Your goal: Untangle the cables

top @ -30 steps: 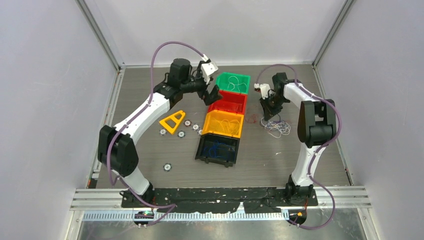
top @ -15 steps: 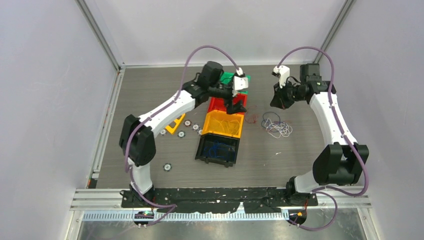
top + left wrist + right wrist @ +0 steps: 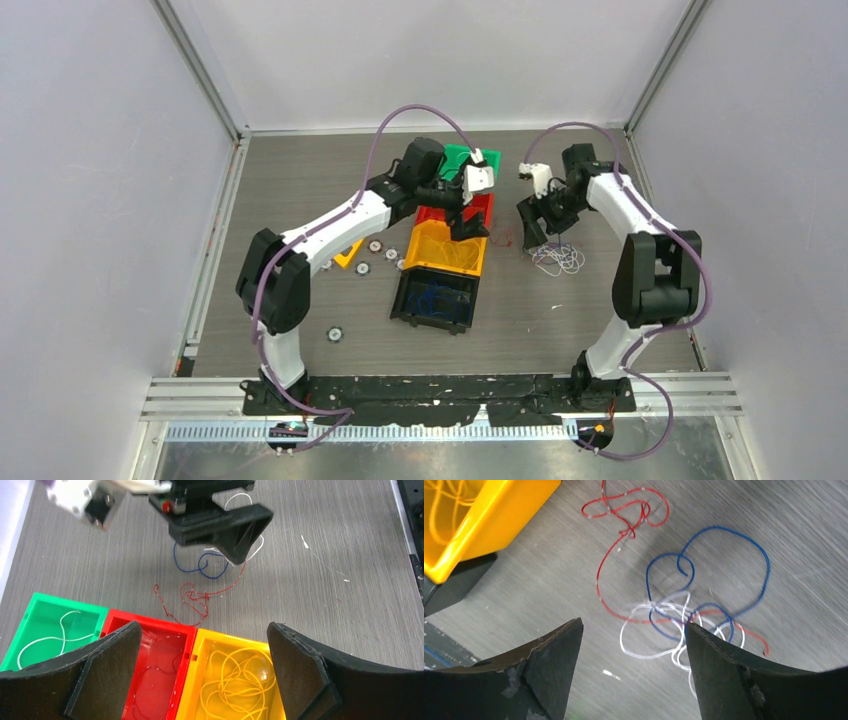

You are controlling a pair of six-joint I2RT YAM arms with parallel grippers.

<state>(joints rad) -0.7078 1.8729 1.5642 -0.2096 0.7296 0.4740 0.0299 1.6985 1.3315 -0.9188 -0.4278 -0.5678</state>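
Note:
A tangle of white, blue and red cables [image 3: 674, 612] lies on the table right of the bins [image 3: 556, 258]. One red cable [image 3: 624, 510] trails from it toward the yellow bin [image 3: 189, 599]. My right gripper [image 3: 633, 625] hangs open just above the tangle's near edge with nothing between its fingers [image 3: 535, 228]. My left gripper [image 3: 202, 630] is open and empty over the seam of the red bin [image 3: 150, 630] and the yellow bin [image 3: 235, 641], and shows from above [image 3: 470, 225]. Sorted cables lie in the bins: yellow [image 3: 242, 680], red, and white in the green bin [image 3: 37, 607].
Four bins stand in a row: green [image 3: 455, 155], red [image 3: 485, 205], yellow [image 3: 440, 262], black [image 3: 435, 300]. A yellow triangular piece [image 3: 345, 257] and small round discs [image 3: 334, 334] lie left of them, under the left arm.
My right gripper has opened and swung down and left from a raised pose to just above the tangle. The left gripper has shifted slightly and stays open over the bins.

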